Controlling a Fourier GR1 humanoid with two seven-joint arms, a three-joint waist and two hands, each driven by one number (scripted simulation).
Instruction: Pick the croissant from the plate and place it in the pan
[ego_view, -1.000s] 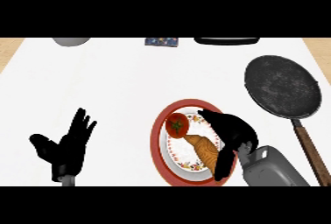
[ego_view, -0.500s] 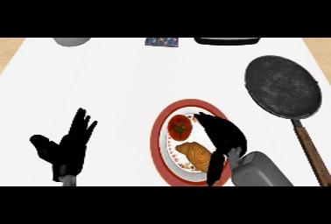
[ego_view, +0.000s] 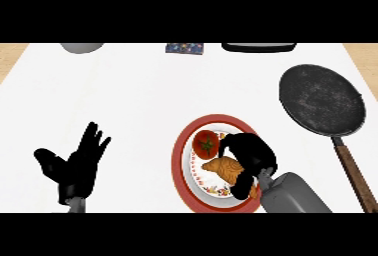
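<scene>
1. Likely light, flaky, easily crushed: croissant (ego_view: 225, 167) on plate (ego_view: 181, 150), lower centre, beside tomato (ego_view: 206, 143).
2. Right hand (ego_view: 249, 156) curled over its right end; best gripped across the middle.
3. Left hand (ego_view: 74, 167) open, resting lower left.
4. Pan (ego_view: 322, 105) upper right.

Golden croissant (ego_view: 224, 166) on red-rimmed plate (ego_view: 180, 150) — seemingly part-hidden; dark pan (ego_view: 322, 99) right — well apart.
</scene>
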